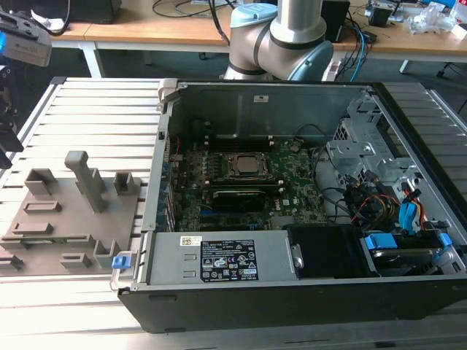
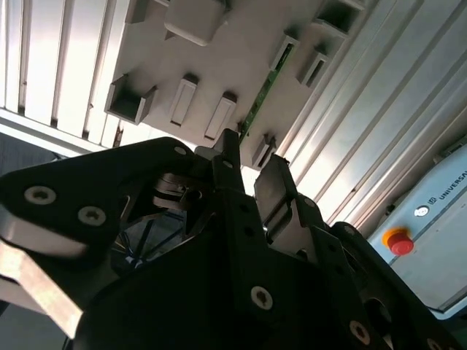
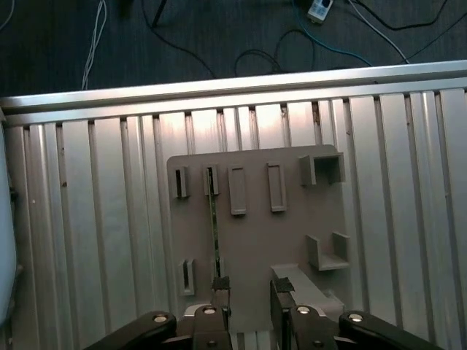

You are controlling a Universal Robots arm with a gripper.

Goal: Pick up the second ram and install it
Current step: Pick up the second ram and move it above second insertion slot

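Grey fixture plate (image 3: 292, 233): second ram (image 3: 214, 226) edge-up, lengthwise toward end effector (image 3: 251, 286)

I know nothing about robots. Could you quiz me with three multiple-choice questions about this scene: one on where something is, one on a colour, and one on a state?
1. Where is the thin green circuit-board stick?
A. In a person's hand
B. Standing on edge in slots of the flat plastic plate with raised blocks
C. Inside a drawer

2. What colour is that plate?
A. Grey
B. Red
C. Yellow

3. How do the fingers of the black tool stand?
A. Shut on the stick
B. Apart, with nothing between them
C. Pressed together

Answers:
1 B: in the first wrist view the stick runs from one slotted block to another on the plate.
2 A: the plate and its blocks are plain grey.
3 B: the first wrist view shows bare plate through the gap between the fingers.
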